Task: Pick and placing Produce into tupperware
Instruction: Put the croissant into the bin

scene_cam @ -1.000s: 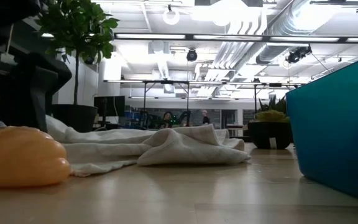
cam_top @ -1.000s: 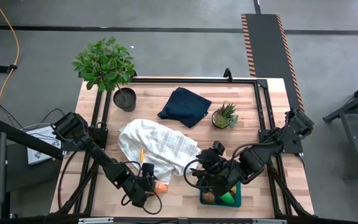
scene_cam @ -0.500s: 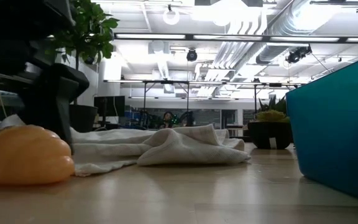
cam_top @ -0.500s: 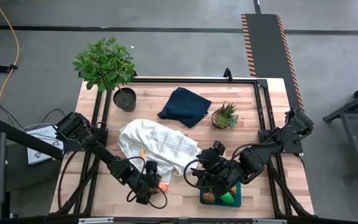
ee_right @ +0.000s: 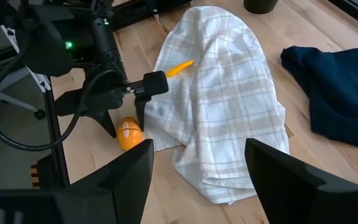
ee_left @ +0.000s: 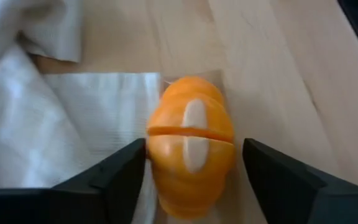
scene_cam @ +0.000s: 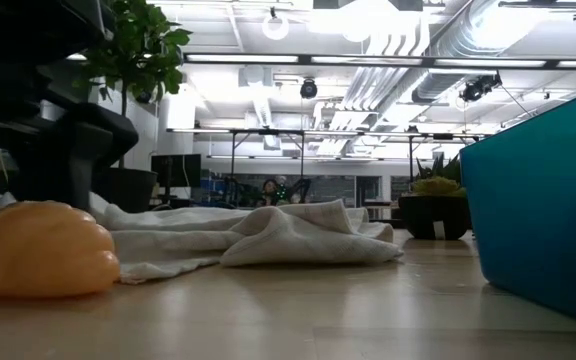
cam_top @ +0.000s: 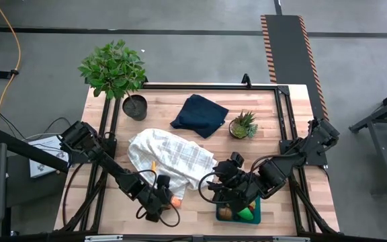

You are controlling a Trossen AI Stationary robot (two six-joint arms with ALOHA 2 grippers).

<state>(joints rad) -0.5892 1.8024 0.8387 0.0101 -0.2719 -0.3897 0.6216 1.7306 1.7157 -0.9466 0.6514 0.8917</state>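
Observation:
A ribbed orange piece (ee_left: 190, 143) lies on the bare wood by the towel's near corner, also seen in the high view (cam_top: 174, 200) and the low view (scene_cam: 38, 250). My left gripper (ee_left: 194, 163) is open and low over it, one finger on each side. My right gripper (ee_right: 197, 165) is open and hovers above the teal tupperware (cam_top: 254, 214). The tupperware holds a brown round piece (cam_top: 226, 213) and a green piece (cam_top: 246, 214). A slender yellow-orange piece (ee_right: 179, 67) lies on the checked towel (cam_top: 170, 158). My left gripper comes at the orange piece slanting down from the table's left, its fingers astride the piece's two sides. One finger (ee_left: 126, 171) stands right at the piece's edge and the other shows a gap. Whether it touches, I cannot tell. The piece rests on the table.
The white checked towel lies bunched mid-table beside the orange piece. A dark navy cloth (cam_top: 199, 114), a small spiky potted plant (cam_top: 243, 125) and a large leafy potted plant (cam_top: 116, 70) stand toward the far edge. Bare wood lies between the orange piece and the tupperware wall (scene_cam: 548, 220).
My left gripper has moved barely toward the table's right, staying low around the orange piece, then held still. The piece has shifted slightly toward the right. My right arm has kept still.

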